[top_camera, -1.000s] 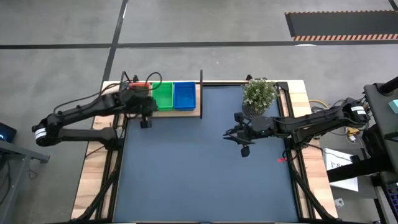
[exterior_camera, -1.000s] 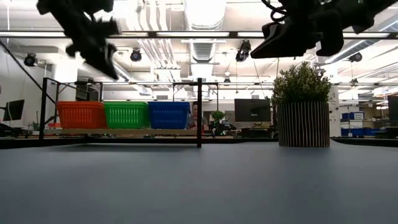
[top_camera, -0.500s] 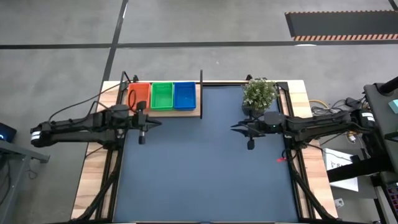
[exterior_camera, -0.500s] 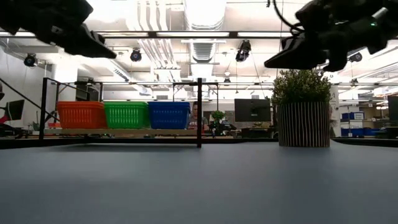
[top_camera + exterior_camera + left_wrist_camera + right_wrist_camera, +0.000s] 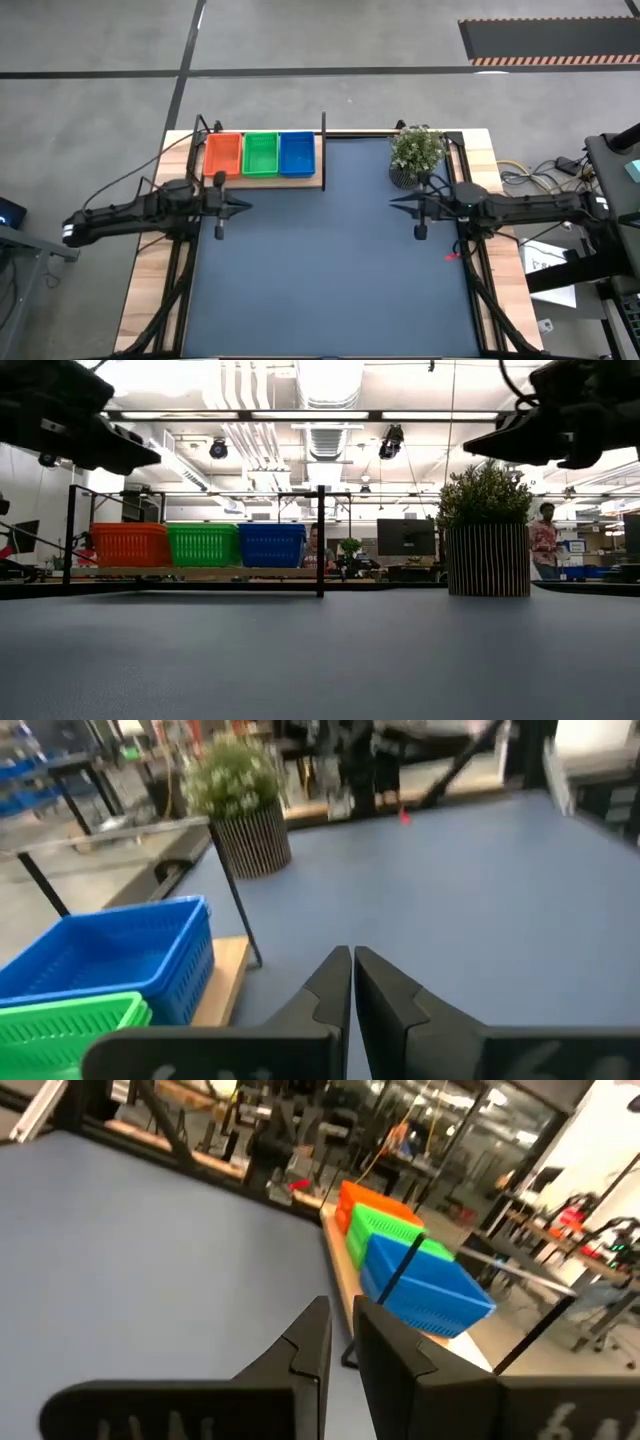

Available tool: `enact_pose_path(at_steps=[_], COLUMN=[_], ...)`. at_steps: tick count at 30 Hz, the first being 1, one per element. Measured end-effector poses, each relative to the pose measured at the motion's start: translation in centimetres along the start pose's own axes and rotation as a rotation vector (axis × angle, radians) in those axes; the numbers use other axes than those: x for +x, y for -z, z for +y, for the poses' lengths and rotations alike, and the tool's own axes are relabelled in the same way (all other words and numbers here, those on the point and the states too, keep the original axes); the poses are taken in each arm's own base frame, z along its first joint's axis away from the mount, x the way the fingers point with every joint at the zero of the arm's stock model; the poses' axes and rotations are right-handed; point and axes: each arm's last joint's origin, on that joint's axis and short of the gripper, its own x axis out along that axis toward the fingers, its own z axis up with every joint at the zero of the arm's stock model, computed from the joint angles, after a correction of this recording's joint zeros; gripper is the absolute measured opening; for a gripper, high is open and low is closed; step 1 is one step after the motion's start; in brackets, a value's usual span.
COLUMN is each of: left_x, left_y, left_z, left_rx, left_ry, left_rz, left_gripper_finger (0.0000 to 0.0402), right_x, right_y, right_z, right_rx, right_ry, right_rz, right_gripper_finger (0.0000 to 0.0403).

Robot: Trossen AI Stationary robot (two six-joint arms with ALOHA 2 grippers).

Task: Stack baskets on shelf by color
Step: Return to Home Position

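Observation:
Three basket stacks stand side by side on the wooden shelf (image 5: 262,181) at the table's far left: red-orange (image 5: 222,154), green (image 5: 261,154) and blue (image 5: 297,153), with the black post (image 5: 323,150) just to their right. My left gripper (image 5: 243,204) is shut and empty, above the mat in front of the shelf; its wrist view (image 5: 352,955) shows the blue basket (image 5: 120,960) and green basket (image 5: 60,1025). My right gripper (image 5: 395,203) is shut and empty, in front of the potted plant; its wrist view (image 5: 342,1308) looks across at the baskets (image 5: 425,1290).
A potted plant (image 5: 417,152) in a ribbed pot stands at the far right of the dark blue-grey mat (image 5: 330,280). The mat covers most of the table. A person (image 5: 543,535) stands in the room beyond the table.
My left gripper has drawn back from the red-orange basket on the shelf, toward the table's near edge, uncovering that basket. My right gripper has gone from the mat's middle toward the table's right edge. The baskets have stayed where they were.

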Motion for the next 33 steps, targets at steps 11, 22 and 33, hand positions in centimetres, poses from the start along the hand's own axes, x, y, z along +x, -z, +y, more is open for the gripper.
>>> enact_pose_path(at_steps=[11,22,33], left_x=[-0.1,0.3,0.5], left_y=[2.6,2.7,2.8], left_z=[-0.6,-0.6,-0.6], left_rx=[-0.037,-0.024,-0.028], left_ry=[-0.001,0.001,0.002], left_rz=[-0.093,-0.117,-0.107], left_gripper_finger=[0.0000,0.0000,0.0000], right_x=[-2.7,-4.3,-4.7], right_y=[0.5,0.3,0.7], right_z=[-0.1,-0.2,0.5], right_rx=[-0.014,-0.095,-0.037], right_ry=[0.095,0.173,-0.004], right_rz=[-0.152,-0.267,-0.325], right_gripper_finger=[0.0038,0.0038,0.0038])
